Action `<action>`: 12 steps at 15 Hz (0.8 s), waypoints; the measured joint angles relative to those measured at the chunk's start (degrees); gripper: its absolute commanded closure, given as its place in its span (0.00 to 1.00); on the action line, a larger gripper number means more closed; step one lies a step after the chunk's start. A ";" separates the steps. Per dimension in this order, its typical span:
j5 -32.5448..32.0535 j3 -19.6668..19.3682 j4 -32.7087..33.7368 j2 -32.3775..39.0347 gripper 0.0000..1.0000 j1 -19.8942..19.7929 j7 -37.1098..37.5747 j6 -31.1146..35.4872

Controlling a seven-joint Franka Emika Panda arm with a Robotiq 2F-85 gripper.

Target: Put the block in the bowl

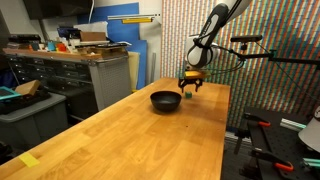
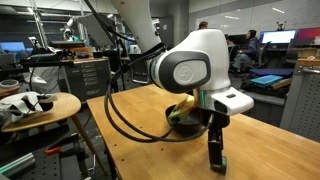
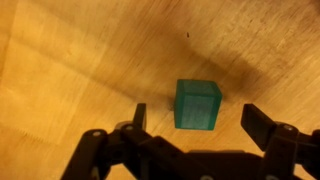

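The green block (image 3: 198, 105) is a small cube standing on the wooden table. In the wrist view my gripper (image 3: 200, 122) is open, with one finger on each side of the block and gaps on both sides. In an exterior view the gripper (image 1: 191, 88) hangs low over the table just beside the black bowl (image 1: 166, 100); the block is visible just below it. In the other exterior view the gripper (image 2: 216, 160) reaches down to the table in front of the bowl (image 2: 185, 122), which the arm partly hides.
The long wooden table (image 1: 130, 140) runs toward the camera. A grey cabinet (image 1: 85, 75) with clutter stands beside it. A round stool table (image 2: 40, 108) stands nearby. A camera stand arm (image 1: 255, 50) reaches over the table's far end.
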 measured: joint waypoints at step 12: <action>4.67 0.00 2.00 2.54 0.83 -0.06 -4.93 0.68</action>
